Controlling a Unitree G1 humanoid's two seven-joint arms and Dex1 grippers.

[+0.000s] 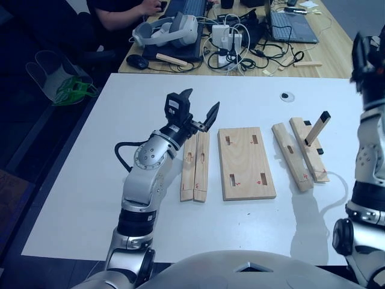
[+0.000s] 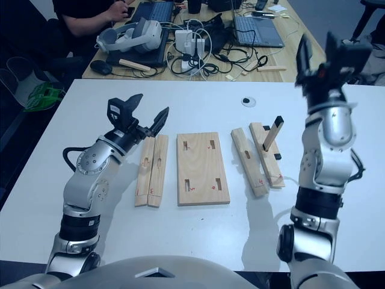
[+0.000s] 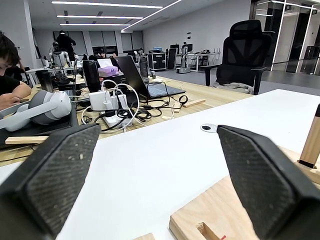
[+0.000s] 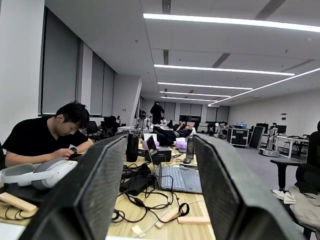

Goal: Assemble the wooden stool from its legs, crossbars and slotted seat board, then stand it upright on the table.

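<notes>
Two slotted wooden legs (image 1: 195, 166) lie side by side on the white table (image 1: 90, 198), directly under and just in front of the left gripper (image 1: 202, 99). Its dark fingers are spread wide and hold nothing. That arm is bent at the elbow, forearm angled up over the table, with the fingers pointing toward the far edge.

Just to the right of this gripper lies the slotted seat board (image 1: 246, 162), flat, with four slots showing. Farther right is a second pair of legs (image 1: 298, 158), touching at one end and splayed at the other. A dark-tipped crossbar (image 1: 316, 129) stands tilted in a slot of the outer one.

Red handwritten marks (image 1: 263, 180) sit beside the slots and at the leg ends, some readable as digits.

The right gripper (image 2: 317, 51) is raised high on a folded arm, well above and beyond the second pair of legs. Its fingers are parted and empty.
</notes>
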